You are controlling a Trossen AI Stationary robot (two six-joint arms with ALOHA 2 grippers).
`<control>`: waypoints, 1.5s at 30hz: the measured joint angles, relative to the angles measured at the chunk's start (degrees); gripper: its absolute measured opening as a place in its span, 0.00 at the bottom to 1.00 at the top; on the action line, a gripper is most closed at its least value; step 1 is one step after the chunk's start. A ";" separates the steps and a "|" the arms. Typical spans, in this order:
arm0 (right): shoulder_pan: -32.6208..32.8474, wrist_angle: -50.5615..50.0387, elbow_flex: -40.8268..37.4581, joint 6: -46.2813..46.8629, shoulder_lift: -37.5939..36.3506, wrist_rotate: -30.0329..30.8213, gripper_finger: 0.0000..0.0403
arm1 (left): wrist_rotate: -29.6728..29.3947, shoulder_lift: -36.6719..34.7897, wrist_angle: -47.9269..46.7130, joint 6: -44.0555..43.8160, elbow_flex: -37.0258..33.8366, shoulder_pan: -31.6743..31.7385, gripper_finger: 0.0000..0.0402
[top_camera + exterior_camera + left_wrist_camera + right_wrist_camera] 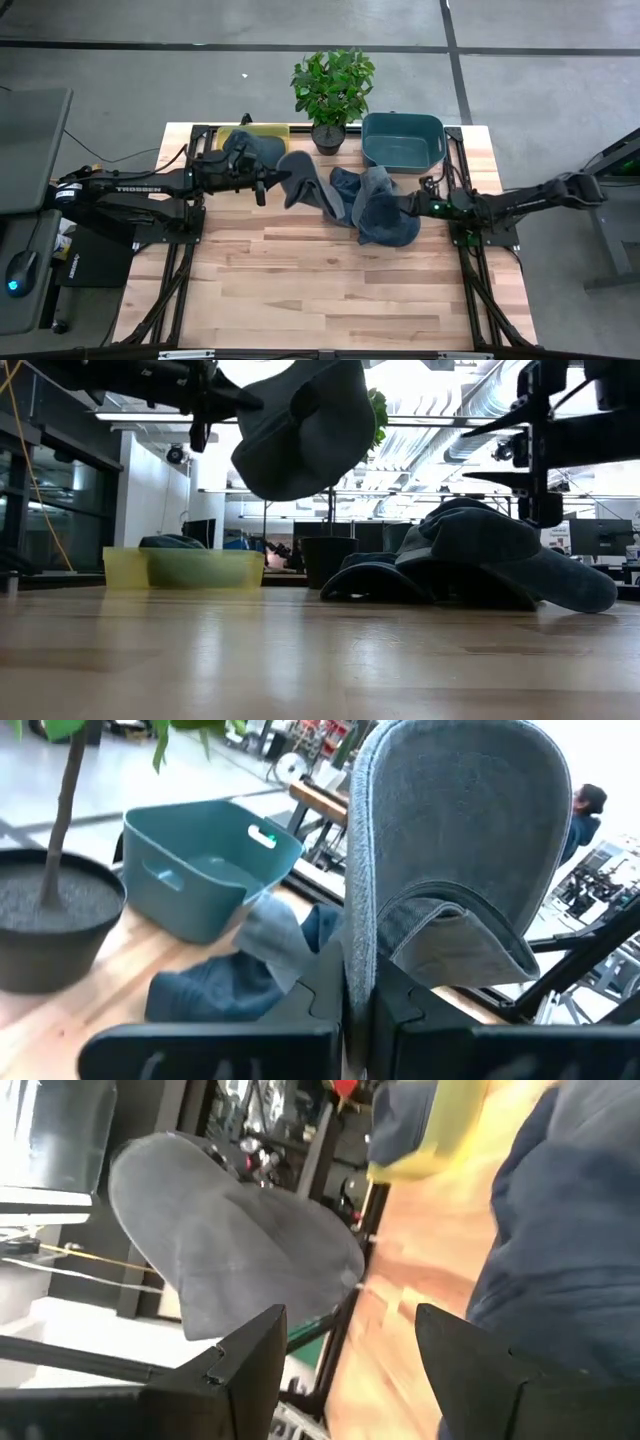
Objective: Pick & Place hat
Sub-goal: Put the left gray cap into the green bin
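Observation:
My left gripper point(265, 186) is shut on a grey-blue denim cap point(300, 180) and holds it high above the table point(300, 430), between the yellow bin and the pile. Several more denim caps lie in a pile point(372, 208) at the table's middle, resting on the wood point(480, 560). My right gripper point(405, 206) is open at the pile's right side, just above it point(545, 510). In the right wrist view its open fingers point(350, 1350) frame the lifted cap point(220, 1250), with a blue cap point(570, 1230) beside one finger. Another cap sits in the yellow bin point(243, 148). My left gripper pinches the cap's edge point(357, 955) between its two shut fingers. The fingers come in level from the table's left. The cap is lifted clear of the table and stands out beyond the fingertips, its brim point(455, 935) and crown point(460, 820) in front of the wrist camera.
A yellow bin point(268, 130) stands at the far left, a teal bin point(403, 140) at the far right, and a potted plant point(330, 95) between them. The near half of the wooden table point(330, 290) is bare. A person point(583, 810) shows in the room beyond.

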 joint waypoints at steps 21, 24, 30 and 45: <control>0.79 20.74 20.51 -1.93 36.28 -5.16 0.63 | -2.05 -0.02 7.00 12.03 0.02 0.02 0.01; 0.74 21.31 21.53 -0.96 38.52 -5.16 0.69 | -2.06 -0.02 8.62 13.35 0.02 0.02 0.01; 0.65 26.70 21.65 1.65 41.66 0.41 0.77 | -1.97 -0.02 9.86 14.91 0.02 0.02 0.01; -2.38 34.48 23.05 4.01 43.00 -0.11 0.78 | 0.00 0.00 14.42 21.63 0.02 0.02 0.01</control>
